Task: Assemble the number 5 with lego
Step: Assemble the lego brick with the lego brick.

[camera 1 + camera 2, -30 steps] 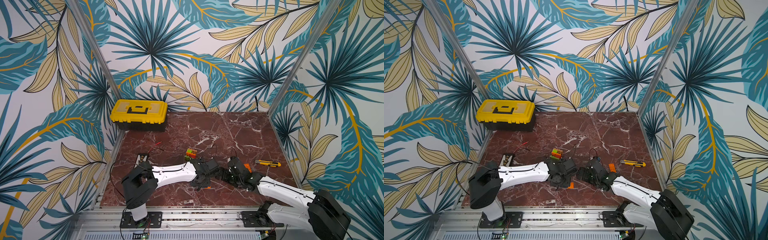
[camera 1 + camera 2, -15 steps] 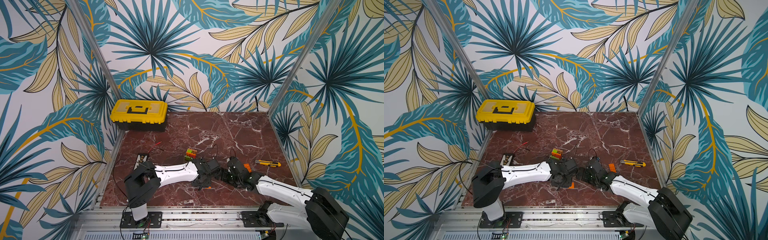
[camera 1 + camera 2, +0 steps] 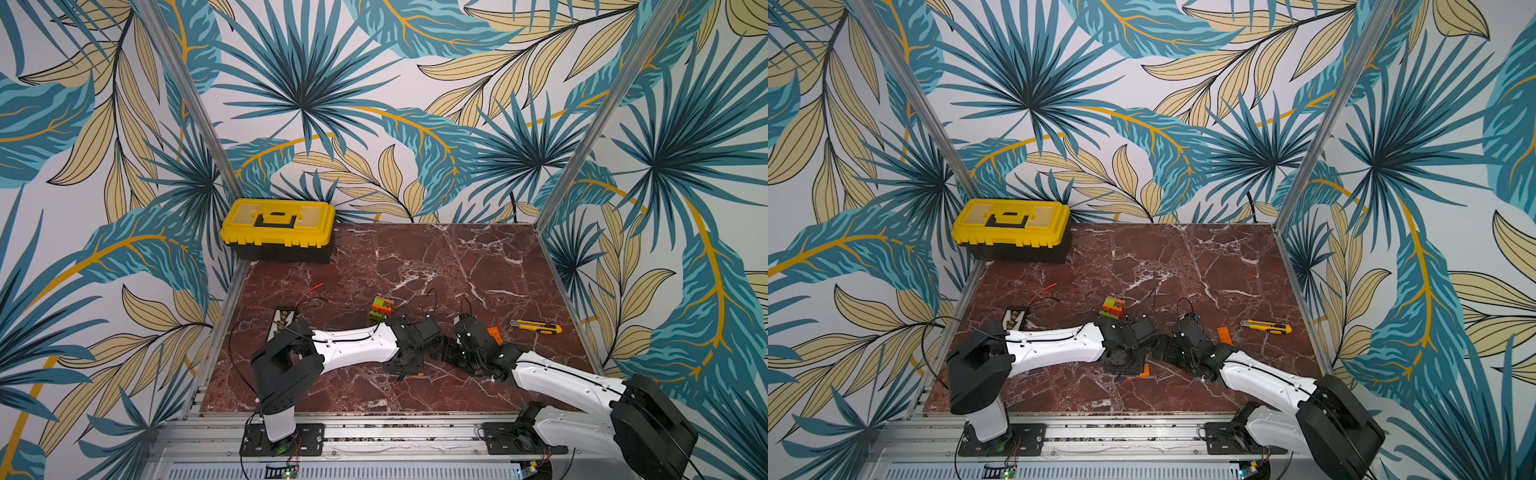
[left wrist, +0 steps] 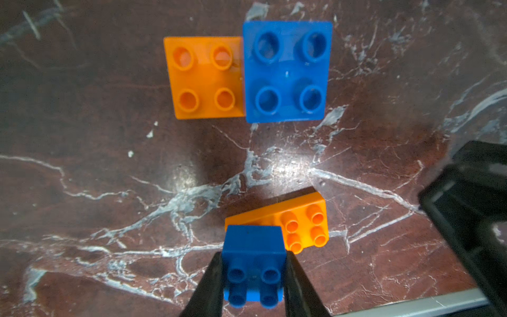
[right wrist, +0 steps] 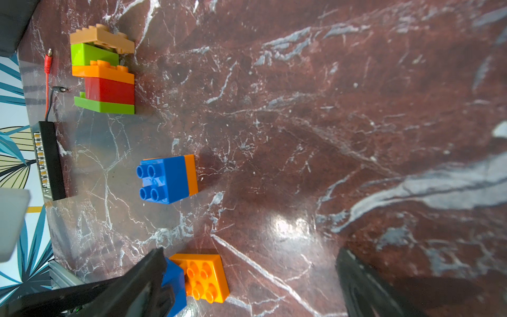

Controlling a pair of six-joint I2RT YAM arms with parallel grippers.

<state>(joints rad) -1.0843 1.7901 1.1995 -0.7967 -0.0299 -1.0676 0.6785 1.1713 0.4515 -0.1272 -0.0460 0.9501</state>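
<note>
L end effector (image 4: pixel 253 259) w/ blue brick (image 4: pixel 253 243)

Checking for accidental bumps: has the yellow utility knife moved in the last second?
No. The yellow utility knife lies just as far from the yellow toolbox as before.

Left hand (image 4: pixel 253 270) clamped on a blue brick (image 4: pixel 252 241), low centre of the frame.
Its two black fingers (image 4: pixel 208 288) press the brick's sides, studs towards the camera. An orange oblong brick (image 4: pixel 304 222) lies just behind, touching it; whether they are joined is unclear. In the upper middle, a blue square brick (image 4: pixel 286 71) sits on one half of an orange oblong brick on the red marble bench (image 4: pixel 109 142). A blurred black part (image 4: pixel 472 214) fills the right edge.
</note>
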